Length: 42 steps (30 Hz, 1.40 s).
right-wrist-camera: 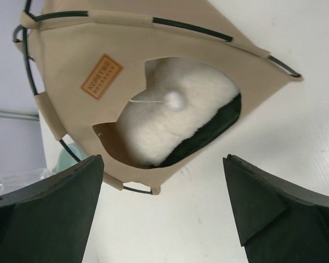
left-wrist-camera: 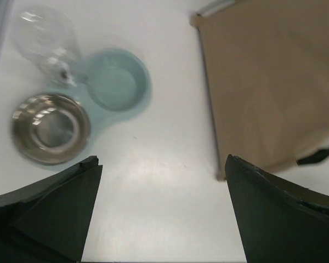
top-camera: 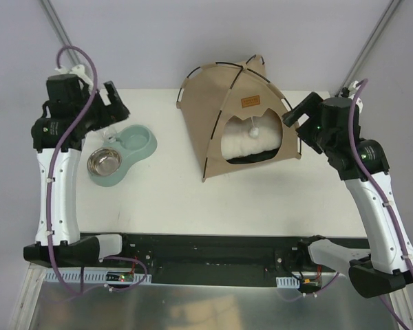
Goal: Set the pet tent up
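The tan pet tent stands upright on the white table, its thin black poles crossing at the top. Its front opening shows a fluffy cream-white cushion inside, a white pom-pom hanging in the opening and a brown label patch above it. The right wrist view shows the tent front, the label and the pom-pom. My right gripper is open and empty, just right of the tent. My left gripper is open and empty, over the table's far left; its view shows the tent's side.
A pale green double pet feeder with a steel bowl and a clear water bottle lies left of the tent. The table's front edge meets a black rail by the arm bases.
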Each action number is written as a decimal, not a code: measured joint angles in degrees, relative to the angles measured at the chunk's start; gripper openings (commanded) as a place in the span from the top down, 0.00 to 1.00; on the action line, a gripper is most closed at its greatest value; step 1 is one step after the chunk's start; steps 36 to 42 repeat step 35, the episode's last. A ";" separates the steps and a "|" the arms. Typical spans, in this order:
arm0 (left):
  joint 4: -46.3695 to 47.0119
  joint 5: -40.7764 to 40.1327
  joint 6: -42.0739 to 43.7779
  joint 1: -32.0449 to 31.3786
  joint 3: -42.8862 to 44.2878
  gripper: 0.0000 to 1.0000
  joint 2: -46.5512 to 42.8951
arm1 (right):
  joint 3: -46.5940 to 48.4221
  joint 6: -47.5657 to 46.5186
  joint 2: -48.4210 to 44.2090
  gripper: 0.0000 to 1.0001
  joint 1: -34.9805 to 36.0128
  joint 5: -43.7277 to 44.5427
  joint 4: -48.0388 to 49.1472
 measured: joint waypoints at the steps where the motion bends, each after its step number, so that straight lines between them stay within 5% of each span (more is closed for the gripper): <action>1: -0.15 1.49 -0.85 -2.19 -1.81 0.01 -1.18 | 1.03 0.17 0.09 0.01 0.00 1.18 -2.10; 5: -0.85 5.92 -4.48 -8.52 -10.80 0.01 -5.97 | 3.34 1.03 -0.09 0.01 -0.04 5.29 -9.49; 11: -4.26 3.65 -8.04 -8.87 -20.81 0.01 -20.31 | 3.50 3.06 -1.79 0.01 -0.09 9.68 -21.05; 25: -20.70 -17.86 -12.02 -8.87 -17.55 0.01 -42.69 | 2.58 3.54 -20.83 0.01 -0.11 20.85 -31.19; 42: -25.68 -24.39 -14.51 -8.87 -7.02 0.01 -44.09 | 3.67 2.84 -31.12 0.01 -0.11 26.84 -32.63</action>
